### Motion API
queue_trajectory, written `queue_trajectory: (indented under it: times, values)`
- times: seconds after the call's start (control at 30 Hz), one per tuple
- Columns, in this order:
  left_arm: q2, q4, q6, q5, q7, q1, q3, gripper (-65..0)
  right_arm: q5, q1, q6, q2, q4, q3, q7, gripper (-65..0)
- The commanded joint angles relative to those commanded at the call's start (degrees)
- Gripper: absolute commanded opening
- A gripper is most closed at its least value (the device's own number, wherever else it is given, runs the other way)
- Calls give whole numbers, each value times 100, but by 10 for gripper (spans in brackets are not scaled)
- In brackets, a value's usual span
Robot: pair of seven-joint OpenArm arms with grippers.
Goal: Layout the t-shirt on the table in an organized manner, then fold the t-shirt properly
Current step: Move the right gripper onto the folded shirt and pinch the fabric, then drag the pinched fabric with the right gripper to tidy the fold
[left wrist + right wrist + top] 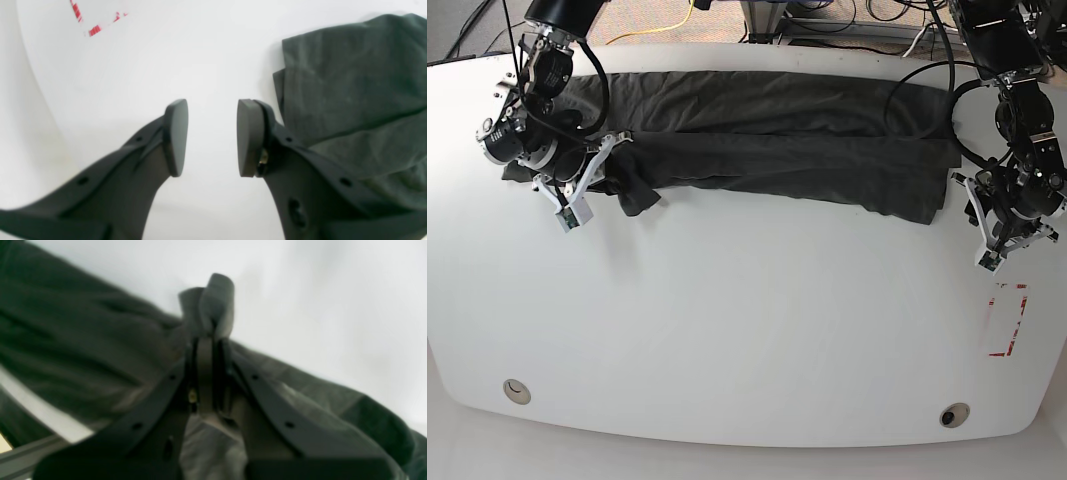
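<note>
The dark grey t-shirt (777, 150) lies stretched in a long wrinkled band across the far side of the white table (727, 330). At its left end my right gripper (615, 158) is shut on it. In the right wrist view, a small fold of the t-shirt (213, 300) sticks out beyond that right gripper (208, 343). My left gripper (977, 212) hovers just off the garment's right end. In the left wrist view this left gripper (211, 136) is open with only bare table (206, 66) between its pads, and the t-shirt (350, 83) lies to its right.
A red dashed rectangle mark (1007, 320) sits near the table's right edge, also seen as the red mark (95, 30) in the left wrist view. Two round grommet holes (517, 390) (954, 413) lie near the front edge. Cables (907, 70) trail behind the far edge.
</note>
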Motion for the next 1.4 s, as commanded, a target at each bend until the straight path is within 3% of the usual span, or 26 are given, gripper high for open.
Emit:
queue_trajectory:
  times: [0.17,0.43,0.6,0.8,0.93,1.13,1.4]
  values:
    - [9,0,0,0,0,35,44,-433,712,-457,0,308,-9,-88,0,-650]
    - [0,0,0,0,0,105,369,-433,1178,-932,0,677,18,-299,0,-626]
    - [0,0,0,0,0,114,440,-433,1196,-1178,0,730,18,-299,0,-522]
    - [0,9,0,0,0,176,448,-433,1204,-1556,0,747,26,-316,-9,-322]
    - [9,18,0,0,0,176,448,-433,1204,-1697,0,985,26,-422,-9,-231]
    - [9,18,0,0,0,176,448,-433,1213,-1697,0,1196,53,-536,-9,-222]
    - [9,35,0,-9,0,176,738,-433,1213,-1380,0,1090,44,-132,0,-222]
